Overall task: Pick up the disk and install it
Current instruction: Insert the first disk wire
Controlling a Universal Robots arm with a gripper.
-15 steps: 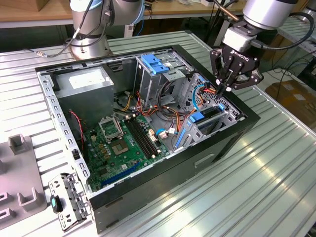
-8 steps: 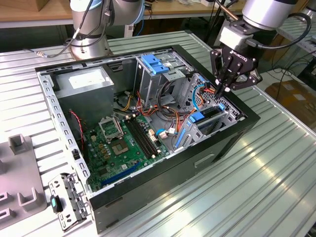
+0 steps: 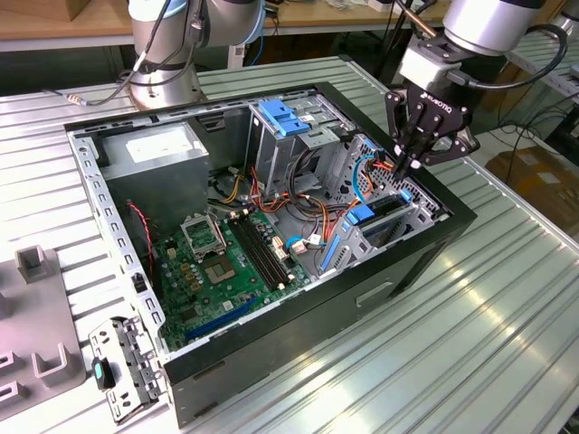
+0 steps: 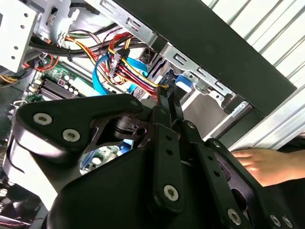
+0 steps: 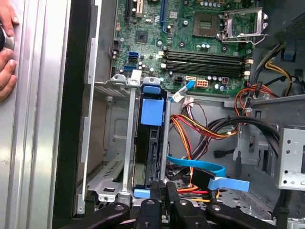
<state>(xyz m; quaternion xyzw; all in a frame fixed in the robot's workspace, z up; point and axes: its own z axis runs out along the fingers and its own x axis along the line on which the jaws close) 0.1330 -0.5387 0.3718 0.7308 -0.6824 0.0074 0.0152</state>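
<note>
Open computer case (image 3: 271, 353) lies on its side on the ribbed table (image 3: 507, 344). All places below are taken relative to the grey drive cage (image 5: 107, 191) at the case's front corner.

Disk (image 5: 151, 157): it stands on edge inside the drive cage, between the cage's metal walls, with its blue plastic rail and pull tab facing the motherboard (image 5: 190, 43). In the exterior view the disk (image 3: 380, 215) shows as a blue-trimmed slab sunk in the cage; how fully it is seated I cannot tell.

Gripper (image 3: 409, 163): directly above the drive cage, fingertips pointing down at the cage's outer end. In the first wrist view the gripper (image 5: 164, 191) has its two fingers drawn nearly together, side by side over the disk's end edge. Contact or a thin gap: cannot tell. Something thin is most likely clamped between them; what it is, I cannot tell.

Cabling: blue data cable (image 5: 205, 174) and red-yellow power leads (image 5: 190, 129) lie loose just beside the cage, on the side away from the case wall.

Judgement: pick-up and insertion look done. The disk is in its bay, final seating unconfirmed.

A person's hand (image 5: 7, 52) rests on the table outside the case wall, well apart from the cage.
</note>
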